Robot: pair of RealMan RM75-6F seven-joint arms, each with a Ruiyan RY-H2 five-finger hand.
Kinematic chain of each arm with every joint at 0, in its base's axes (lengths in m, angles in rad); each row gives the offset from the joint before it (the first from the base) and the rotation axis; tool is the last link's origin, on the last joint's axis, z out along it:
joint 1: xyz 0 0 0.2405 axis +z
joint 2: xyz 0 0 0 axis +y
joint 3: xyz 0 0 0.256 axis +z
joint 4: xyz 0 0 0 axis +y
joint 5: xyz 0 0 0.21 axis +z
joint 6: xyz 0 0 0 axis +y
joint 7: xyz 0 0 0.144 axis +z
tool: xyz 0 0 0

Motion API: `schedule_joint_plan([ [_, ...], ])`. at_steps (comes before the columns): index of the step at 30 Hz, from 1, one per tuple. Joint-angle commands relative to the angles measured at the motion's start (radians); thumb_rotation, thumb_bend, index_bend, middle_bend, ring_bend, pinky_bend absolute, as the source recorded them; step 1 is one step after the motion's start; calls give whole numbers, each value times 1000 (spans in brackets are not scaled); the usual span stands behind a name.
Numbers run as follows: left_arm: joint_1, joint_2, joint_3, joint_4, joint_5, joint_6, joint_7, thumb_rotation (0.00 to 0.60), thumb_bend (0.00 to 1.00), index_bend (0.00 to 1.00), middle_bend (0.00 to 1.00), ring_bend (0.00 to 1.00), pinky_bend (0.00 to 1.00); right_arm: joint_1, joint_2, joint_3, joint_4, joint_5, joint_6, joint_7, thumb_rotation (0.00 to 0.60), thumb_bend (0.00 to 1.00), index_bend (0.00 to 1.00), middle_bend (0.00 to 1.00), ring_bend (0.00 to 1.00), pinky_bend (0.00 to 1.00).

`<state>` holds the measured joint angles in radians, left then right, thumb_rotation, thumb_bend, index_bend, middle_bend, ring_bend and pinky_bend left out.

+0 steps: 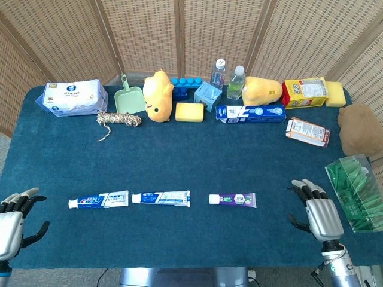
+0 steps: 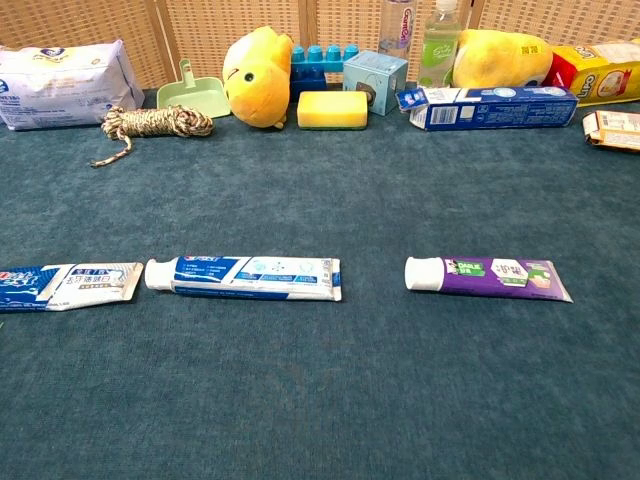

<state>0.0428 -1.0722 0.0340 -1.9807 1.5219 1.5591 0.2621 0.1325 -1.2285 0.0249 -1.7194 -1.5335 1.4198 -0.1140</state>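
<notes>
Hovering with fingers spread and holding nothing, the left hand and right hand flank three toothpaste tubes lying in a row on the worktop; beyond lie sponge and rope.

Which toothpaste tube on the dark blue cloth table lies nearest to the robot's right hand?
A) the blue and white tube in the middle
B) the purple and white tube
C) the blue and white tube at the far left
B: in the head view, the purple and white toothpaste tube ends the row on the side of the right hand, which hovers open over the table and touches nothing.
</notes>
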Motion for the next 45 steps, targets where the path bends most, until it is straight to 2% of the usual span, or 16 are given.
schedule_joint_plan([
  [1,-2,-2,0,-1,-2,-5,4,600,262,292,220,200,155,0,0,-1,-1,1,-2,0,600,262,274,223,148,200],
  [14,2,13,1,-13,38,14,6,600,261,286,220,201,154,-6,5,-5,-16,3,-2,9,600,265,273,226,153,200],
  [23,-24,31,-9,-48,76,-5,3,600,261,287,221,201,154,25,-8,-3,-55,0,-52,-21,600,264,262,227,154,200],
  [30,-73,26,-44,-76,75,-47,-17,600,261,287,220,202,154,93,-63,14,-96,7,-143,-97,600,262,252,227,155,200],
  [37,-89,22,-55,-43,49,-67,-30,600,262,287,220,202,154,152,-124,39,-101,61,-226,-179,600,246,253,227,156,200],
  [42,-105,15,-63,-33,8,-94,-20,600,261,288,220,202,154,198,-199,66,-54,138,-276,-287,600,240,254,227,168,200],
  [45,-112,11,-65,-31,-4,-105,-15,600,261,287,219,202,154,211,-228,72,-30,169,-288,-304,600,238,254,227,168,200],
])
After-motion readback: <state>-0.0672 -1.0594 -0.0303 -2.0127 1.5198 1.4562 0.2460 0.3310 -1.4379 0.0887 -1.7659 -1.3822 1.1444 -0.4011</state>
